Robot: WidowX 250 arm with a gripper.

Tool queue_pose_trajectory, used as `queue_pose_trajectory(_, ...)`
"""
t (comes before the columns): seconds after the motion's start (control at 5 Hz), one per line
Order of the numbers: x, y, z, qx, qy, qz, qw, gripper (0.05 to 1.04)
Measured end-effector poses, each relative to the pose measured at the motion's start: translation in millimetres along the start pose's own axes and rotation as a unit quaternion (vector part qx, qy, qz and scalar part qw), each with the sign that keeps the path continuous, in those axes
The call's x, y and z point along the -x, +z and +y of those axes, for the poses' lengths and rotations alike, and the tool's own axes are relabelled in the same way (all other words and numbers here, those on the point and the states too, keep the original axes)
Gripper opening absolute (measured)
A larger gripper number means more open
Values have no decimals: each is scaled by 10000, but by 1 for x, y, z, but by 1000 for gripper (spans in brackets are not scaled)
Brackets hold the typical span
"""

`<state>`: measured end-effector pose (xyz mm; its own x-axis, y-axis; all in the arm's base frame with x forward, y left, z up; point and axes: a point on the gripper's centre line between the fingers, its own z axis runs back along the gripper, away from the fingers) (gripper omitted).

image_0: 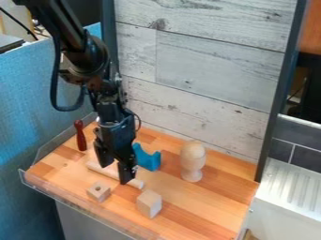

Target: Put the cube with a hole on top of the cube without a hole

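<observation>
A wall of pale, weathered planks (207, 65) stands behind a striped wooden work surface (194, 213), with a low clear rim along its near edge. In the camera view the black gripper (115, 173) hangs over the left half of the surface, its two fingers spread apart with nothing pinched between them. The cube with a hole (98, 191) sits near and left, close to the rim, its dark hole on what looks like the top face. The plain cube (149, 203) stands to its right and a little nearer, well apart from it, and seems the larger of the two. A light wooden rod (136, 183) lies just beyond them. Both cubes look like bare wood, so the holed one should be light, stiff and hard to harm, with flat sides that give fair grip but may slip if caught at a corner. It is best taken low across two opposite side faces, square to them, leaving the hole free and the underside level for setting down. The plain cube is probably light enough to be nudged, so the placing calls for a soft, centred release.
</observation>
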<state>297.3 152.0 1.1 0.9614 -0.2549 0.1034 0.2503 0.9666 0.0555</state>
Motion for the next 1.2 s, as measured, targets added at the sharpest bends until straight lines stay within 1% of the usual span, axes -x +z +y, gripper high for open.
queue_pose_trajectory(0.2, 7, -2, 6, -82, -244, 3, 9997, 1000)
queue_pose_trajectory(0.4, 10, -11, 6, -307, -402, -102, 9987, 1001)
queue_pose_trajectory(0.6, 13, -21, 10, -386, -323, -212, 9985, 1001)
queue_pose_trajectory(0.8, 15, -25, 18, -391, -227, -175, 9988, 1000)
queue_pose_trajectory(1.2, 17, -35, 30, -204, -145, 61, 9997, 1001)
